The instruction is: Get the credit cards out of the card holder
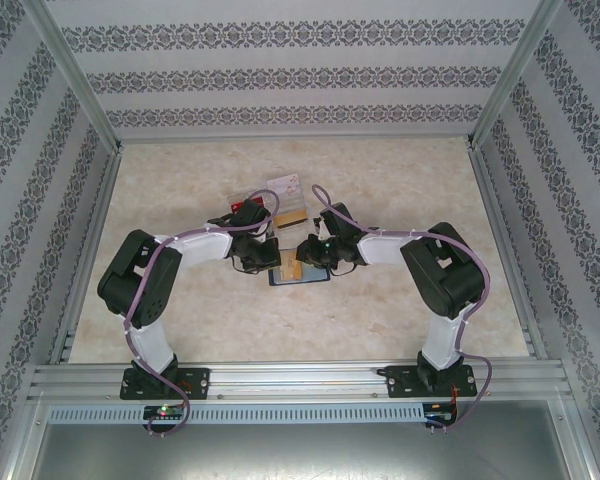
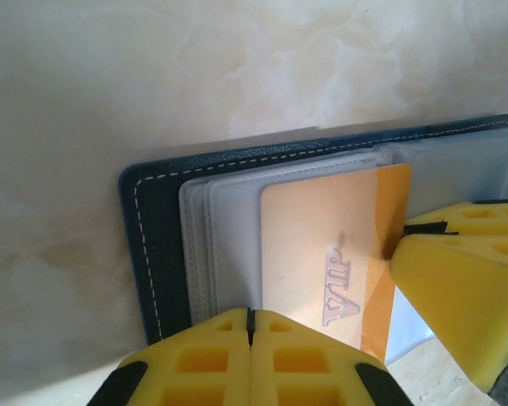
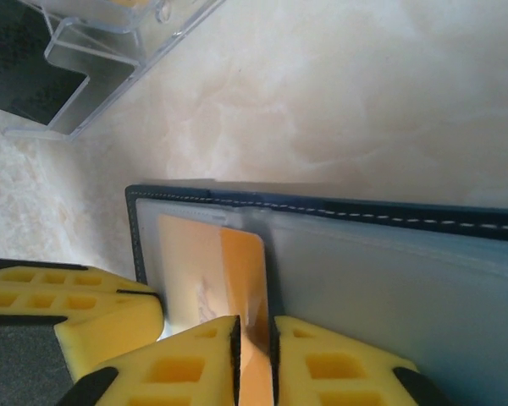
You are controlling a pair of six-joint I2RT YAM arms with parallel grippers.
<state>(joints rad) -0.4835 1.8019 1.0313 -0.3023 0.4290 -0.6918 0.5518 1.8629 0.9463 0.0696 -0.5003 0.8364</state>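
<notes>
The dark navy card holder [image 1: 315, 279] lies open on the table between both arms, its clear sleeves [image 2: 229, 228] facing up. An orange-gold credit card [image 2: 322, 245] marked VIP sticks partway out of one sleeve. My left gripper [image 2: 251, 315] is shut, and its tips rest on the sleeves beside the card. The jaws of my right gripper [image 3: 254, 338] stand slightly apart, with the free edge of the orange-gold card [image 3: 241, 279] in the gap between them. In the top view the left gripper [image 1: 272, 252] and right gripper [image 1: 302, 256] are close together over the holder.
A clear plastic stand [image 3: 110, 51] sits behind the holder. A red card [image 1: 248, 207], a white card [image 1: 285, 183] and a dark card [image 1: 292, 216] lie around it. Patterned walls and a metal frame enclose the marble tabletop [image 1: 410, 190].
</notes>
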